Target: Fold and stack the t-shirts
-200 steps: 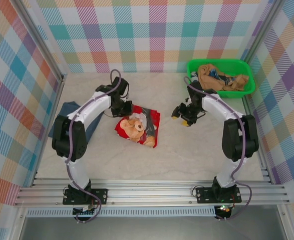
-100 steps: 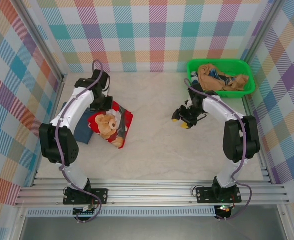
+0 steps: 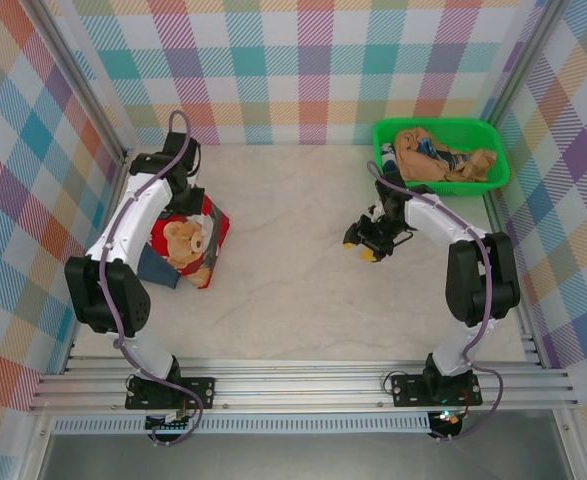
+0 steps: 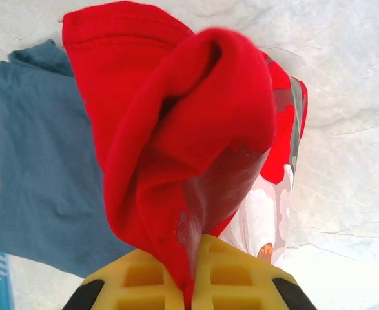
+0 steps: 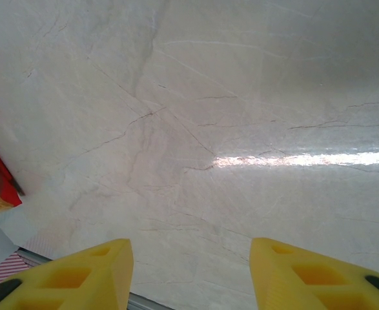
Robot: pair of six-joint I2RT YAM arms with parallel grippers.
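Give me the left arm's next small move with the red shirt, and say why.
Probably shift the left gripper leftward and down, so the red t-shirt settles squarely on the slate-blue t-shirt. Its jaws are shut on a bunched fold of red cloth, which hangs from them. From above, the red one covers just the blue one's right part.

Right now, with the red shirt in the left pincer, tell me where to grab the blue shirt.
Take its bare outer edge, probably, from above, on the side away from the red t-shirt. The blue t-shirt lies flat on the table, so only a downward pinch at a free hem would catch it; its other side is hidden behind the red cloth.
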